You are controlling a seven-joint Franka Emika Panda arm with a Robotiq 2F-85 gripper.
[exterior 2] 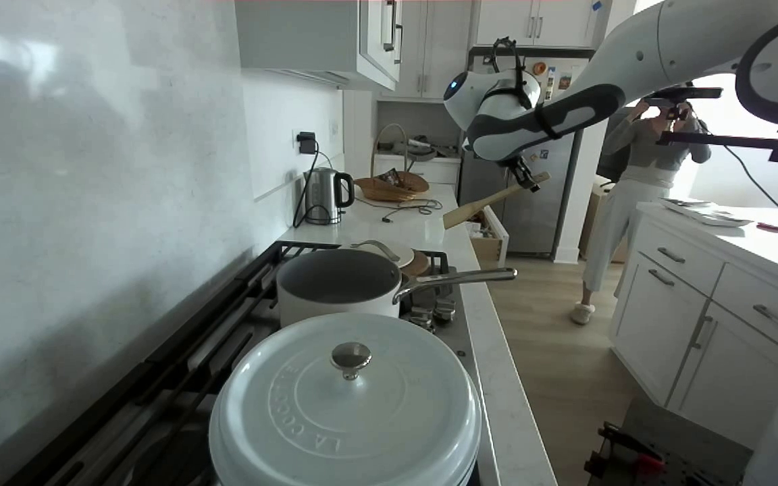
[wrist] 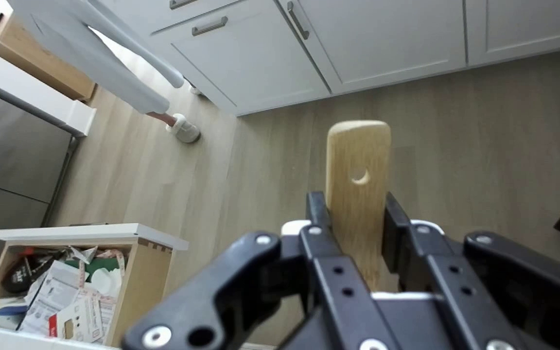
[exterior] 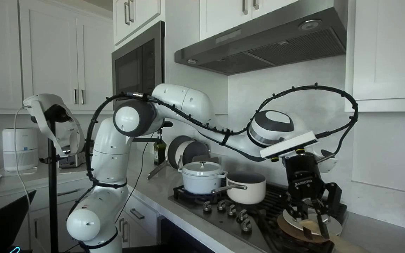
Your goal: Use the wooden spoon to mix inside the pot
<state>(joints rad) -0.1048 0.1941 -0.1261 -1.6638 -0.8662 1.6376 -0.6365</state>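
Note:
The wooden spoon [exterior 2: 463, 214] is pale wood with a wide flat end and a straight handle. My gripper [wrist: 355, 211] is shut on its handle [wrist: 358, 150], pads on both sides, with the holed handle end sticking out past the fingertips. In an exterior view the spoon slants down from the gripper [exterior 2: 529, 183], wide end lowest, in the air beyond the pot. The open pot [exterior: 246, 191], cream outside and grey inside, stands on the stove with its long metal handle toward the counter's front. Its bottom is hidden in both exterior views.
A lidded white pot [exterior 2: 348, 405] sits beside the open pot. A lid [exterior: 334, 226] rests on a brown round board [exterior: 287, 228] at the stove's end. Above hangs the range hood [exterior: 269, 42]. A kettle [exterior 2: 323, 196], a basket [exterior 2: 389, 191] and an open drawer [wrist: 153, 272] lie beyond.

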